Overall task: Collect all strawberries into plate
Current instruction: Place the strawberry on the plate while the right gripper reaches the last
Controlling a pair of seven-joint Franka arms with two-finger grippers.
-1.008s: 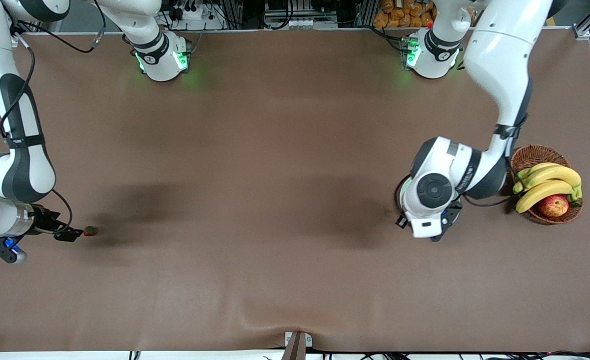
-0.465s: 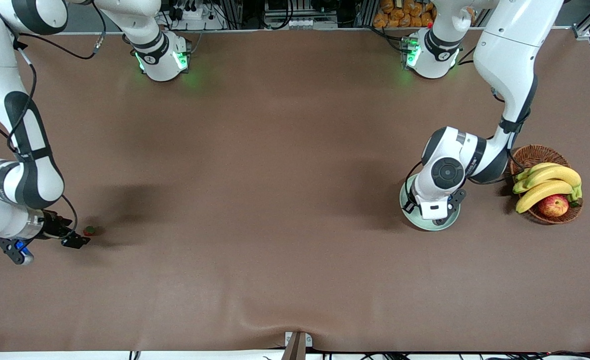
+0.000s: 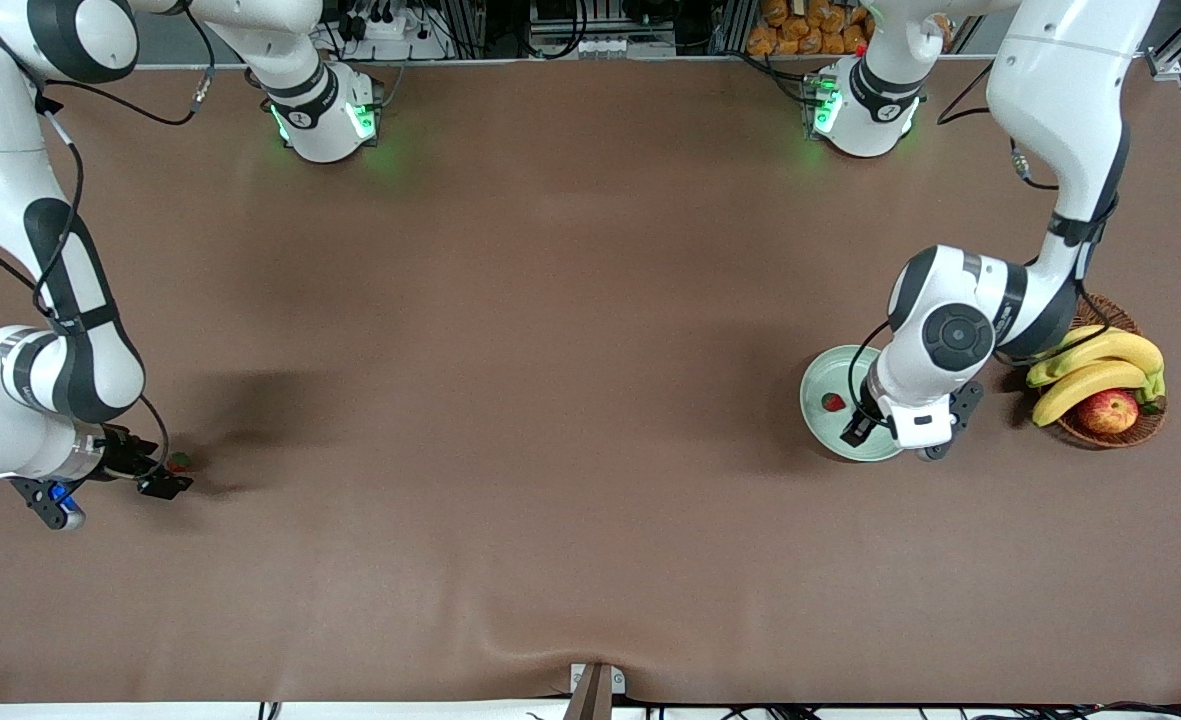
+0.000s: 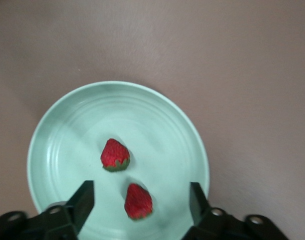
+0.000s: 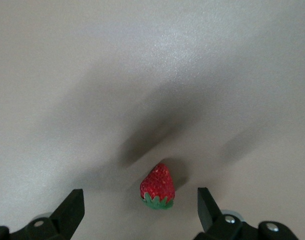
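The mint-green plate lies toward the left arm's end of the table, beside the basket. In the left wrist view the plate holds two strawberries, one near its middle and one between my fingers. Only one of them shows in the front view. My left gripper is open and empty over the plate. A third strawberry lies on the table at the right arm's end. My right gripper is open, low over the table beside it, not touching it.
A brown wicker basket with bananas and a red-yellow apple stands beside the plate, at the left arm's end. The brown table cover bulges at the edge nearest the front camera.
My left arm has swung toward the basket, uncovering the plate and a strawberry in it. My right gripper has crept closer to the strawberry on the table.
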